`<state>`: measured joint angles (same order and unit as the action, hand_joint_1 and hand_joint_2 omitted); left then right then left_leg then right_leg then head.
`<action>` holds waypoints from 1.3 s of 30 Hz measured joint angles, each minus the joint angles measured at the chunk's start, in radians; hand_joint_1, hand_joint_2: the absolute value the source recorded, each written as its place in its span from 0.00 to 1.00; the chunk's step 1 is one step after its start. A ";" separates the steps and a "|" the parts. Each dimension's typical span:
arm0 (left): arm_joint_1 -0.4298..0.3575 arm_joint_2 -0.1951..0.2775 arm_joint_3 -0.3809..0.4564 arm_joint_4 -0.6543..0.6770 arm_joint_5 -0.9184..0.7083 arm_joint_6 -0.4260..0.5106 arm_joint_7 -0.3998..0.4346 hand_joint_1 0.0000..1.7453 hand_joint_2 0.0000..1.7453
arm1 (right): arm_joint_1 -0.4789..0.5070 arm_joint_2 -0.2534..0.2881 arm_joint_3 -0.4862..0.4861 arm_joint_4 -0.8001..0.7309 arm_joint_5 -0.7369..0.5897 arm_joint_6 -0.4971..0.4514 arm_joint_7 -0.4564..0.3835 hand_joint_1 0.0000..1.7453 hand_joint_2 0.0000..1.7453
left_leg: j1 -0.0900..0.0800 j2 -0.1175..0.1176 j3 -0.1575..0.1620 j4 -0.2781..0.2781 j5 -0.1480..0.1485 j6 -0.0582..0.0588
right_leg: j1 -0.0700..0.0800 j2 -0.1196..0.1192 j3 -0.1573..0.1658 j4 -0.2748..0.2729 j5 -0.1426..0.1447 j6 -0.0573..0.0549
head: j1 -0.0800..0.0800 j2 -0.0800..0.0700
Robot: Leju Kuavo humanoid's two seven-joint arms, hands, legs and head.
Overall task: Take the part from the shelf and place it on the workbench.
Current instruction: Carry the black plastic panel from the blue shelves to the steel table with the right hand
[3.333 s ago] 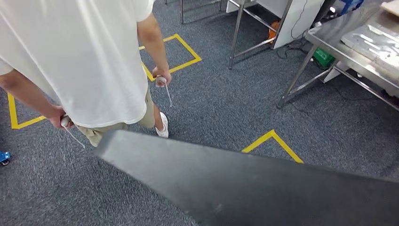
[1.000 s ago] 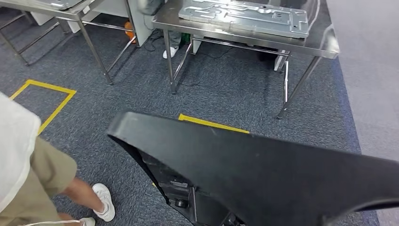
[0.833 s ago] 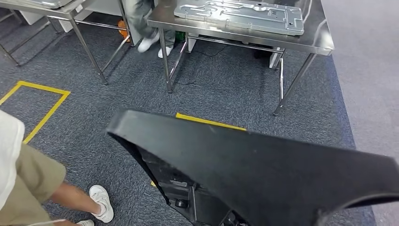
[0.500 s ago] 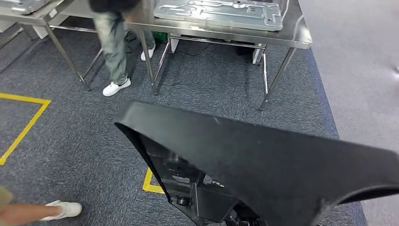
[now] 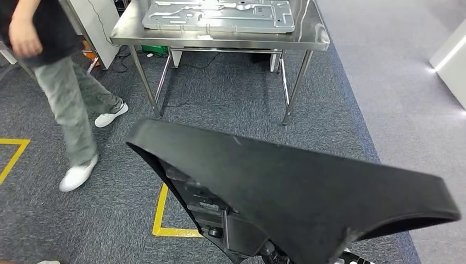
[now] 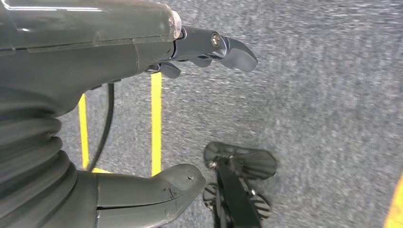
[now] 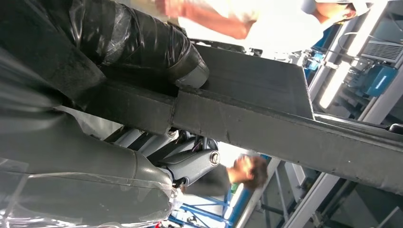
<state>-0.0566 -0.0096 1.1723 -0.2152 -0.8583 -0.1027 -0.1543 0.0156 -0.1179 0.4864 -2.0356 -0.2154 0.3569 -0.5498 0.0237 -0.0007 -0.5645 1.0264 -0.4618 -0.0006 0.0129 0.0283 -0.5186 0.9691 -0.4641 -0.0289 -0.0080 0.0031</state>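
Observation:
A large flat black part [image 5: 308,192] fills the lower half of the head view, held out in front of me above the carpet. In the right wrist view my right hand [image 7: 109,161] grips an edge of this black part [image 7: 266,123], thumb over one face and fingers under the other. My left hand [image 6: 85,52] hangs over the carpet with its fingers spread and nothing in it. The steel workbench [image 5: 313,38] stands ahead at the top of the head view, with a grey metal panel [image 5: 220,14] lying on it.
A person in grey trousers and white shoes [image 5: 66,104] walks at the left, close to the workbench's left legs. Yellow floor tape [image 5: 160,214] runs under the part, and a strip of yellow tape [image 6: 156,123] lies below my left hand. A white unit [image 5: 448,55] stands far right.
The camera has turned, so the workbench now sits at top centre. The person in grey trousers has walked forward at the left; the one in the white shirt has left the picture.

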 joint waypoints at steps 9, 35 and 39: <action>-0.002 0.002 0.011 0.000 0.009 -0.018 0.001 0.00 1.00 | -0.004 0.000 -0.003 0.000 0.000 -0.004 -0.002 0.97 1.00 | 0.002 0.006 0.019 -0.050 0.004 0.036 | -0.016 -0.018 -0.125 0.248 -0.131 0.049 | 0.000 0.000; -0.001 0.007 0.024 0.000 0.008 -0.031 -0.006 0.00 1.00 | -0.005 0.000 -0.007 -0.001 0.001 -0.018 -0.003 0.97 1.00 | -0.002 0.004 0.009 -0.043 0.005 0.021 | -0.004 -0.015 0.025 0.001 -0.042 0.025 | 0.000 0.000; -0.002 0.008 0.024 0.000 0.007 -0.033 -0.009 0.00 1.00 | -0.005 0.000 -0.008 -0.003 0.001 -0.019 -0.007 0.97 1.00 | 0.001 0.007 0.027 -0.047 -0.010 0.040 | -0.016 -0.021 -0.082 0.204 -0.127 0.051 | 0.000 0.000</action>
<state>-0.0583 -0.0020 1.1967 -0.2152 -0.8512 -0.1354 -0.1632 0.0109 -0.1175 0.4788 -2.0384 -0.2148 0.3378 -0.5568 0.0243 0.0061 -0.5380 0.9798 -0.4721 0.0391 -0.0027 0.0074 -0.6010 1.1729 -0.5915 0.0218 -0.0078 0.0030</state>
